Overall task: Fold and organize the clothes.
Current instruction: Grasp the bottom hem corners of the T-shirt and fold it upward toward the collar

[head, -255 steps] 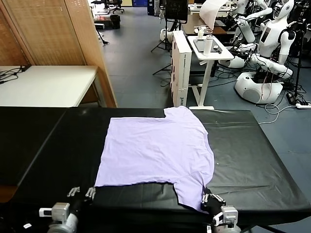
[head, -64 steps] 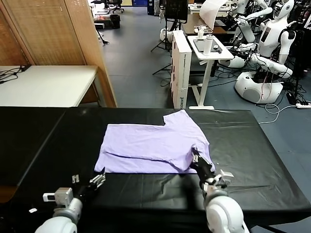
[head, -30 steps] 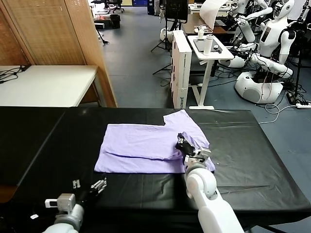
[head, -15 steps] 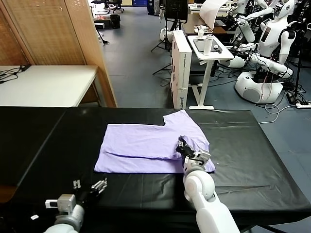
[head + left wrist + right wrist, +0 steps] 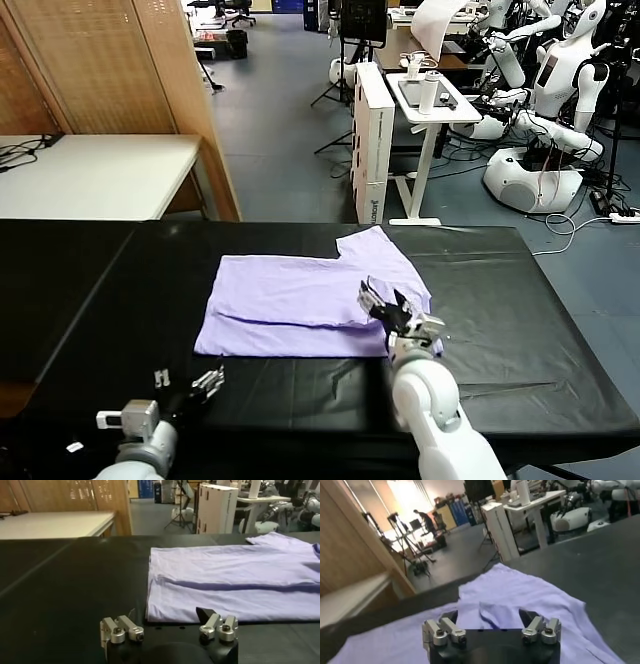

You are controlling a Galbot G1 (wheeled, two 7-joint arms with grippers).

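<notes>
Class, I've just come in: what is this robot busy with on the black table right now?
It is folding a lavender T-shirt lying on the black table; the near part is already doubled over. The right gripper hovers open over the shirt's right sleeve, holding nothing. The left gripper waits open near the table's front edge, off the cloth.

Laboratory interior beyond a black-covered worktable point(image 5: 520, 300). Blue-grey floor point(image 5: 280, 140). Wooden lattice partition point(image 5: 110, 70) at left, above a pale side table point(image 5: 100, 175). Upright white cardboard box point(image 5: 372, 140) beside a small white stand table point(image 5: 432, 105) bearing a white bottle point(image 5: 430, 92). White humanoid robots point(image 5: 560, 90) parked at far right, cables trailing on floor.
</notes>
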